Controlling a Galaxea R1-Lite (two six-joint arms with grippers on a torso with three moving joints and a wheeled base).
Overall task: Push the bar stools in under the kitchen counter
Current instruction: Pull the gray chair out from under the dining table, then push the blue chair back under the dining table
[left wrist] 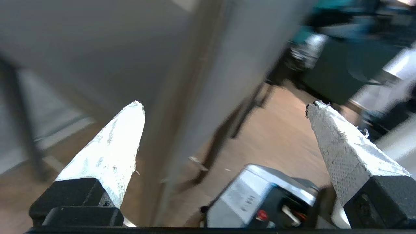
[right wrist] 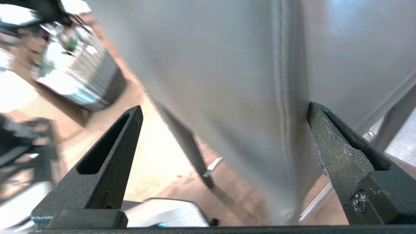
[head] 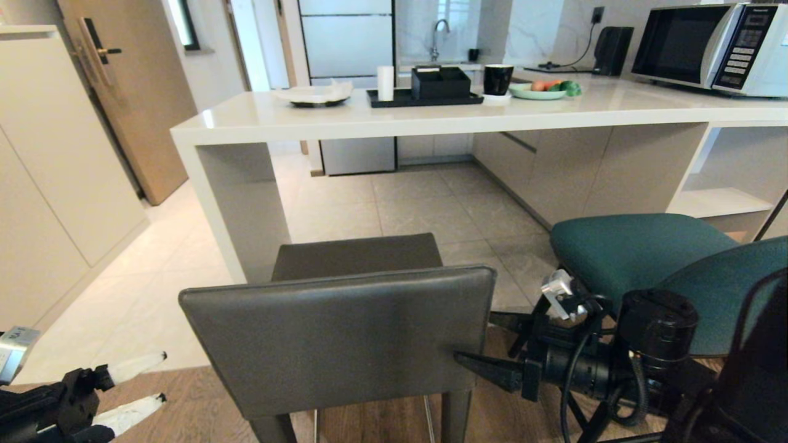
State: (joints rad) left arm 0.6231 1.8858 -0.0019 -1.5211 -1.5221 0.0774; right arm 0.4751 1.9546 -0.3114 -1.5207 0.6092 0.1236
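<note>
Grey leather stool (head: 345, 344), square flat backrest toward me, seat facing white glossy counter (head: 394, 120). My right gripper (head: 471, 344) spread wide astride backrest edge; left gripper (head: 165, 376) wide, empty. Teal stool (head: 640, 252) beside.

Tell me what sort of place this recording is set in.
Most likely a home kitchen with a breakfast bar. A long white kitchen counter carries a microwave and a plate of vegetables, a sink tap stands behind, and a grey stool and a teal stool stand before it.
</note>
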